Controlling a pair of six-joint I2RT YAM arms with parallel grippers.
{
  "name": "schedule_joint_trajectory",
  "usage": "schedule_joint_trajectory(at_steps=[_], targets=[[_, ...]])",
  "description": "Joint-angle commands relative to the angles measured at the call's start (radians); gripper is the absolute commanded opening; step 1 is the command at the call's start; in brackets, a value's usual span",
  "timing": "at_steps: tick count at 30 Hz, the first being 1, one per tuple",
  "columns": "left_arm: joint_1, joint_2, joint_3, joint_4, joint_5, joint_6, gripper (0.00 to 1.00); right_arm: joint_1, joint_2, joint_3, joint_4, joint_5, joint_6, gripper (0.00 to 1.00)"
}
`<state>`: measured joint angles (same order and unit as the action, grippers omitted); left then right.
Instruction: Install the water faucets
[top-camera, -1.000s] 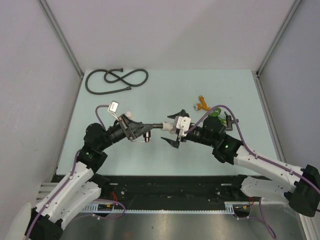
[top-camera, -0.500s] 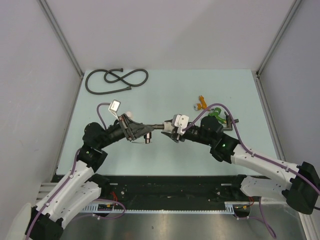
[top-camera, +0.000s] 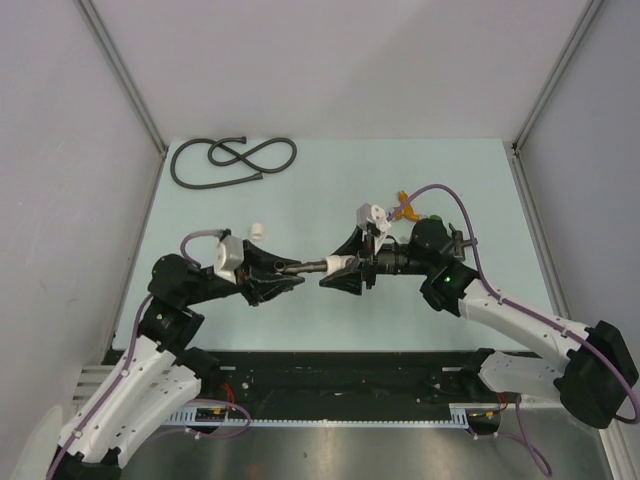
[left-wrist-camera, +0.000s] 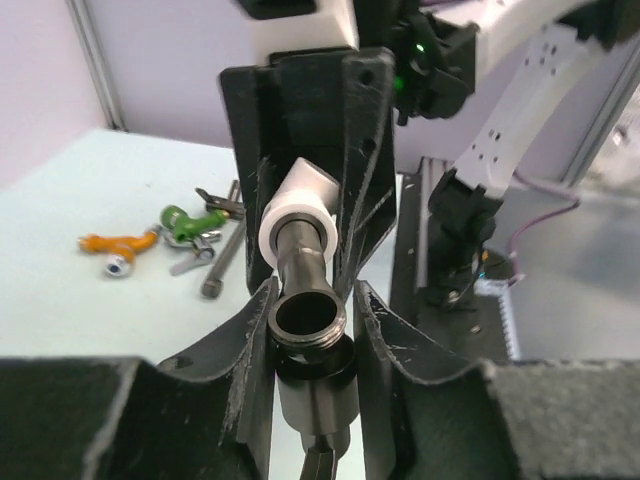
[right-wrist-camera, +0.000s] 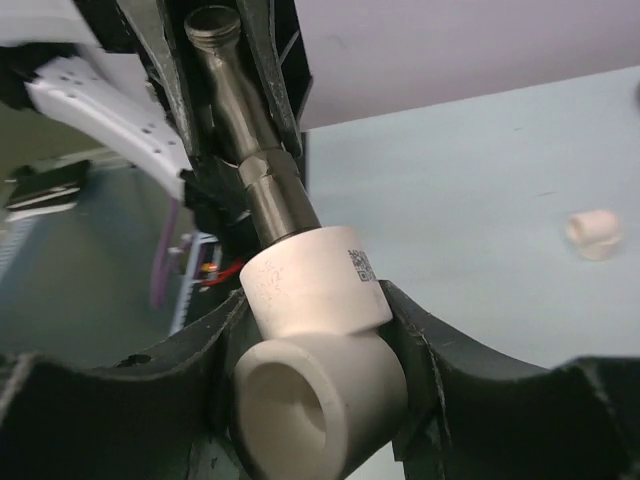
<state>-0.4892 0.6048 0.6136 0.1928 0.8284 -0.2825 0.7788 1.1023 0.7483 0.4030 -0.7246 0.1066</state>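
Fitting socket: the white elbow fitting (right-wrist-camera: 318, 300) takes one end of the faucet (right-wrist-camera: 255, 165). The dark metal pipe runs straight into its upper mouth. Its other mouth faces the right wrist camera and shows hollow.
Faucet location: find it held off the table (top-camera: 330, 190), near the middle of the near half, bridging the two grippers.
Faucet axis: the long axis lies roughly left to right in the top view. The pipe end points toward the right arm. The open threaded end (left-wrist-camera: 305, 315) faces back into the left wrist camera.
Left gripper (top-camera: 285, 276): pinching the faucet body, one finger tight on each side.
Right gripper (top-camera: 338, 272): pinching the white elbow fitting, fingers pressed on its two flanks.
Left arm pose: it reaches in from the near left, forearm low, wrist aimed right.
Right arm pose: it reaches in from the near right, wrist aimed left, so the grippers meet tip to tip.
Loose parts: a small white fitting (top-camera: 258, 229) lies just beyond the left gripper, and a black hose (top-camera: 232, 160) lies coiled at the far left.
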Motion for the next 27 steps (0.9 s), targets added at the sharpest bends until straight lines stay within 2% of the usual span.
schedule_joint_trajectory(at_steps=[1, 6, 10, 13, 14, 15, 17, 18, 20, 21, 23, 24, 26, 27], targets=[[0.006, -0.100, -0.029, -0.079, 0.110, 0.501, 0.08, -0.079, 0.039, 0.065, 0.142, -0.196, 0.316, 0.00], [-0.005, -0.177, -0.029, -0.246, 0.208, 0.799, 0.09, -0.108, 0.157, 0.083, 0.247, -0.317, 0.557, 0.00], [-0.008, -0.201, -0.034, -0.292, 0.239, 0.873, 0.10, -0.108, 0.221, 0.083, 0.399, -0.378, 0.709, 0.00], [-0.011, -0.207, -0.034, -0.299, 0.242, 0.872, 0.10, -0.118, 0.235, 0.082, 0.415, -0.384, 0.732, 0.01], [-0.011, -0.208, -0.032, -0.299, 0.239, 0.867, 0.09, -0.122, 0.231, 0.083, 0.404, -0.377, 0.725, 0.05], [-0.011, -0.209, -0.031, -0.293, 0.233, 0.840, 0.09, -0.131, 0.225, 0.083, 0.390, -0.371, 0.711, 0.18], [-0.011, -0.208, -0.031, -0.253, 0.184, 0.772, 0.08, -0.142, 0.189, 0.083, 0.320, -0.339, 0.639, 0.33], [-0.011, -0.206, -0.031, -0.239, 0.167, 0.700, 0.08, -0.148, 0.174, 0.083, 0.292, -0.326, 0.609, 0.48], [-0.011, -0.203, -0.032, -0.202, 0.114, 0.619, 0.06, -0.168, 0.122, 0.083, 0.206, -0.282, 0.509, 0.60], [-0.009, -0.200, -0.032, -0.196, 0.088, 0.512, 0.06, -0.174, 0.099, 0.082, 0.177, -0.263, 0.474, 0.70], [-0.011, -0.192, -0.035, -0.120, -0.005, 0.387, 0.02, -0.191, 0.036, 0.083, 0.077, -0.186, 0.354, 0.78], [-0.011, -0.189, -0.037, -0.107, -0.044, 0.256, 0.01, -0.194, 0.015, 0.086, 0.045, -0.155, 0.313, 0.83], [-0.011, -0.180, -0.038, -0.078, -0.135, 0.131, 0.00, -0.199, -0.027, 0.086, -0.035, -0.066, 0.199, 0.87], [-0.011, -0.177, -0.041, -0.069, -0.197, 0.020, 0.00, -0.197, -0.065, 0.085, -0.080, -0.032, 0.161, 0.88]])
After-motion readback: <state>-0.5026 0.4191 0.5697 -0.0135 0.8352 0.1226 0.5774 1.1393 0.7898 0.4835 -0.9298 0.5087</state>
